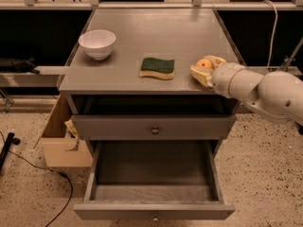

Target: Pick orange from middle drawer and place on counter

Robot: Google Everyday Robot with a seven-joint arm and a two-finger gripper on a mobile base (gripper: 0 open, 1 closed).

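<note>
The orange (204,64) is at the counter's (151,37) right front edge, between the pale fingers (199,74) of my gripper (207,68). The gripper reaches in from the right on its white arm and is opening around the orange, low at the counter surface. I cannot tell whether the orange rests on the counter. The middle drawer (154,186) is pulled out wide below and shows a bare grey floor.
A white bowl (97,43) stands at the counter's left. A green-and-yellow sponge (157,67) lies in the middle front. A closed drawer front with a round metal knob (155,130) sits above the open drawer. A cardboard box (64,141) stands at the cabinet's left.
</note>
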